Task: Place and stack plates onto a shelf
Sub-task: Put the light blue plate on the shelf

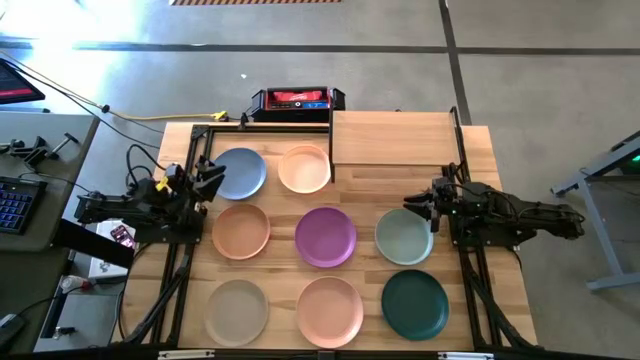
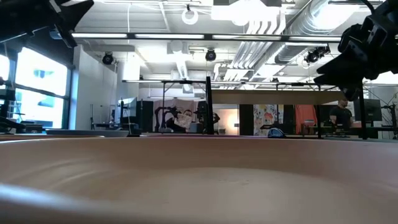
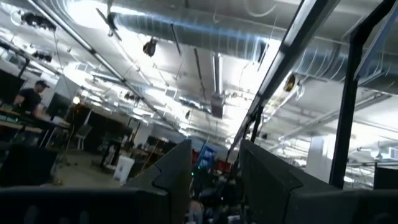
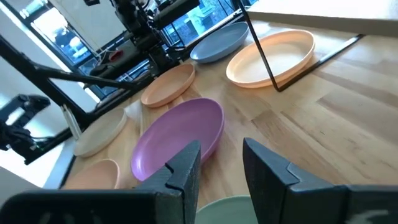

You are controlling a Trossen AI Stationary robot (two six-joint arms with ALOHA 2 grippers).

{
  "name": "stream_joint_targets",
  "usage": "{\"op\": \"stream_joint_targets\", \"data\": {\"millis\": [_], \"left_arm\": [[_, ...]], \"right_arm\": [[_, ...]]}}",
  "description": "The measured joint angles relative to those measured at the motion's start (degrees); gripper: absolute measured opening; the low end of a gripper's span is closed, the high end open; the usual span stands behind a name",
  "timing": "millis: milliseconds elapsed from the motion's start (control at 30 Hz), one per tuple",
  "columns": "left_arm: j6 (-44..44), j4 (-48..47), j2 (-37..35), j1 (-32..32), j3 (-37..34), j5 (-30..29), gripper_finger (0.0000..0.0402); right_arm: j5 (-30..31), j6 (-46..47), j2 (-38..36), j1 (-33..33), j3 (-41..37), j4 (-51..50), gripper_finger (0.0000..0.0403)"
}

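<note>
Eight plates lie flat on the wooden table in three rows. Far row: blue (image 1: 240, 172), peach (image 1: 305, 168). Middle row: orange (image 1: 241, 231), purple (image 1: 326, 237), pale green (image 1: 404, 237). Near row: beige (image 1: 237, 310), pink (image 1: 330, 311), dark teal (image 1: 415, 304). The shelf (image 1: 395, 138), a light-wood board on thin black legs, stands at the far right with nothing on it. My left gripper (image 1: 213, 180) is open beside the blue plate and tipped up toward the ceiling (image 3: 216, 149). My right gripper (image 1: 418, 205) is open above the pale green plate's far edge, facing the purple plate (image 4: 180, 134).
A red-and-black box (image 1: 297, 100) sits just past the table's far edge. Black frame rails (image 1: 185, 260) run along both sides of the table under the arms. One shelf leg (image 4: 261, 50) stands close by the peach plate. A desk with a keyboard (image 1: 15, 200) is off to the left.
</note>
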Motion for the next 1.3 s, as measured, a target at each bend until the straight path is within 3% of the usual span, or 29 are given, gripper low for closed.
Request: {"op": "stream_joint_targets", "data": {"millis": [367, 767, 1100, 1300], "left_arm": [[5.8, 7.3, 0.0, 0.0, 0.0, -0.2, 0.0126], [6.5, 7.6, 0.0, 0.0, 0.8, -5.5, 0.0126], [13.5, 7.1, 4.9, 0.0, 10.6, -7.0, 0.0126], [14.0, -2.0, 13.4, 0.0, 20.5, -6.6, 0.0126]], "right_arm": [[1.1, 3.2, 0.1, 0.0, 0.0, 2.7, 0.0103], [1.3, 4.7, 0.1, 0.0, 0.0, 4.9, 0.0103], [2.2, -0.2, 0.1, 0.0, 0.0, 22.8, 0.0103], [4.1, -5.5, 0.6, 0.0, 2.2, 26.0, 0.0103]]}}
